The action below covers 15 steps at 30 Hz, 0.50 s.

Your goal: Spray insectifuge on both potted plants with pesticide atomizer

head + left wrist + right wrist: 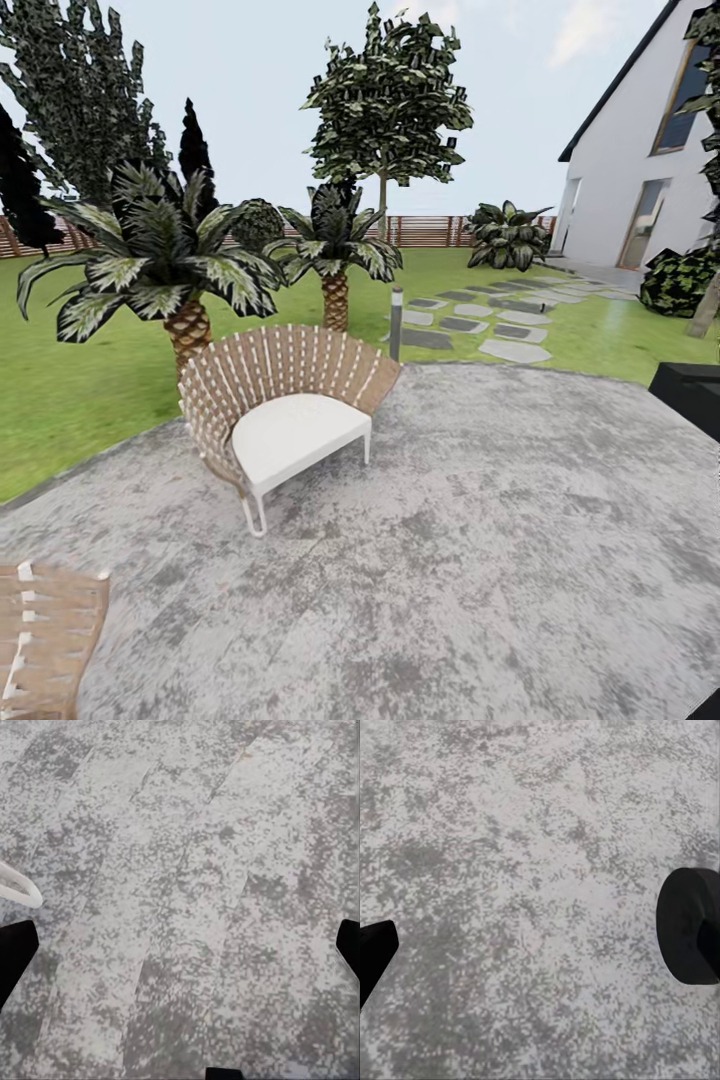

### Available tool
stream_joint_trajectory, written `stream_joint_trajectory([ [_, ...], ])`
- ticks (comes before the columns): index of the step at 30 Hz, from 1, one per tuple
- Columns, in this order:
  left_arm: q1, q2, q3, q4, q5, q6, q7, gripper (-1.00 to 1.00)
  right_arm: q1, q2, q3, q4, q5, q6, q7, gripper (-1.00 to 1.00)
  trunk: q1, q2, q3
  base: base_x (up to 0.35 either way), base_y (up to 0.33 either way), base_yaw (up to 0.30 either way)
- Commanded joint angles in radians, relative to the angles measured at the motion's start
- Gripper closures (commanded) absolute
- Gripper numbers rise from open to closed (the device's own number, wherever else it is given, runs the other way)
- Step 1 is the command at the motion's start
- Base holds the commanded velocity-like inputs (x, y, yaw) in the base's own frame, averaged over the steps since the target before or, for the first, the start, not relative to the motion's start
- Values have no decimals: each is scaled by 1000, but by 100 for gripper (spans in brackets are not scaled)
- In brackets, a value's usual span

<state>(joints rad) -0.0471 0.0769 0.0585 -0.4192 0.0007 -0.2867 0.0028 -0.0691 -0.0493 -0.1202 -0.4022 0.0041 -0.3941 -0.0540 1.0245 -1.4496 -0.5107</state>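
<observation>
Patio (480, 560) underfoot; no atomizer or pots seen, so bearing unknown. Both pincers (180, 945) (532, 945) spread, released, w/ nothing held.

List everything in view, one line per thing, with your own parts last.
Patio: one, mottled grey stone, foreground.
Wicker chair: one, brown with white seat, on the patio's far left part.
Second wicker seat: one, brown, partly cut off, near left corner.
Palm trees: two, green-white fronds, on the lawn behind the chair.
Lamp post: one, grey, at the patio's far edge.
Stepping stones: several, grey, across the lawn toward the house.
Fence: one, brown slats, far back.
House: one, white, right.
Left claw: black fingers apart, above the patio.
Right claw: black fingers apart, above the patio.
</observation>
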Motion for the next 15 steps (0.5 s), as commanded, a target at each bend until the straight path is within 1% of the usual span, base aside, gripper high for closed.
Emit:
stream_joint_trajectory([
  [1, 0, 0, 1, 1, 0, -3, 0, -100, -1, 0, -1, 1, 1, -3, -1, -100, 1, 0, -1, 338, 0, -112],
  [7, 0, 0, 1, 0, 1, -3, 0, -100, -1, 0, -1, 0, 1, -3, -1, -100, 1, 0, -1, 338, 0, -154],
  [15, 0, 0, 1, 0, 0, -3, 0, -100, -1, 0, -1, 0, 1, -3, -1, -100, 1, 0, -1, 338, 0, -215],
])
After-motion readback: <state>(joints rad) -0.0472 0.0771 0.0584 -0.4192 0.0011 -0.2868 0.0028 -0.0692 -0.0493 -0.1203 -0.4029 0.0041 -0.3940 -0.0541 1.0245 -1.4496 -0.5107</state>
